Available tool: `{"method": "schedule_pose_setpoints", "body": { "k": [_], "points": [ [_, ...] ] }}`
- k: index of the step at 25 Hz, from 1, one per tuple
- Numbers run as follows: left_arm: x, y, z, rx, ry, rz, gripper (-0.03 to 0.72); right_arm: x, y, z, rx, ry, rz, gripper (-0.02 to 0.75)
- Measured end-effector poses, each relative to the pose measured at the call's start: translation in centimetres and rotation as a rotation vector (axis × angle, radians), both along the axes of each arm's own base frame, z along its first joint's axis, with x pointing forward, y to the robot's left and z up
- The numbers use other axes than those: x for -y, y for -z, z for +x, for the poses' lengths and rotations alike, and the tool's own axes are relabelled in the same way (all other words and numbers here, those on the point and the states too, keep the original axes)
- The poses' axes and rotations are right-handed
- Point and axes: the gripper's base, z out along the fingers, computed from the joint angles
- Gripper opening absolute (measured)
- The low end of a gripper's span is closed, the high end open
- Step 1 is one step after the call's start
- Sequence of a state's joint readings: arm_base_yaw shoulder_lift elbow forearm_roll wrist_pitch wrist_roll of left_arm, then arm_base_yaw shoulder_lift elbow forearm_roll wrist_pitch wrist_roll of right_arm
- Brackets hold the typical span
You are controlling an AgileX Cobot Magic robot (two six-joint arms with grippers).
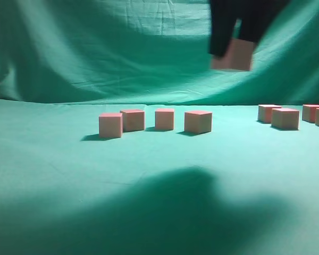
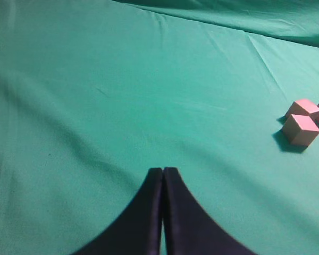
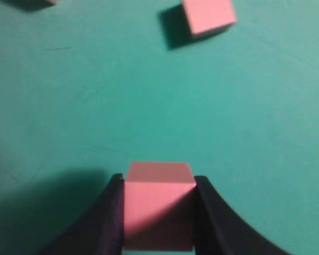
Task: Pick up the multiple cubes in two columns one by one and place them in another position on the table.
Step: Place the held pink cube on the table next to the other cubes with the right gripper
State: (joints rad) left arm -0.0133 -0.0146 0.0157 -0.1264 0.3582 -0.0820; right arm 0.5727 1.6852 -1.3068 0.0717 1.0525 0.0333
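High above the table [image 1: 53, 175], my right gripper [image 1: 232, 50] is shut on one pink cube [image 1: 235, 56]. The right wrist view shows that cube [image 3: 159, 207] clamped between the two dark fingers of the right gripper [image 3: 159, 179], well above the cloth. Several cubes stand in a loose row at centre left [image 1: 110, 125], [image 1: 198, 121]. Several more sit in a cluster at the right edge [image 1: 285, 118]. My left gripper [image 2: 162, 171] hangs shut and empty over bare cloth. Three cubes lie to its far right [image 2: 300, 129].
A wrinkled green backdrop [image 1: 95, 48] rises behind the table. The arm casts a broad shadow [image 1: 186, 212] on the front cloth. Below the held cube lies another cube [image 3: 208, 17], with open green cloth [image 3: 228, 117] between them.
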Motion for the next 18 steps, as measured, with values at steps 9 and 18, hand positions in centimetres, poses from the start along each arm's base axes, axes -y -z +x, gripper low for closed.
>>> {"method": "schedule_pose_setpoints", "body": {
  "k": [9,18],
  "points": [
    [0.0,0.0,0.0,0.0,0.0,0.0,0.0,-8.5,1.6,-0.6,-0.005,-0.197,0.002,0.254],
    [0.0,0.0,0.0,0.0,0.0,0.0,0.0,-12.7,4.6,2.2,-0.032,-0.188,-0.016,0.254]
  ]
}}
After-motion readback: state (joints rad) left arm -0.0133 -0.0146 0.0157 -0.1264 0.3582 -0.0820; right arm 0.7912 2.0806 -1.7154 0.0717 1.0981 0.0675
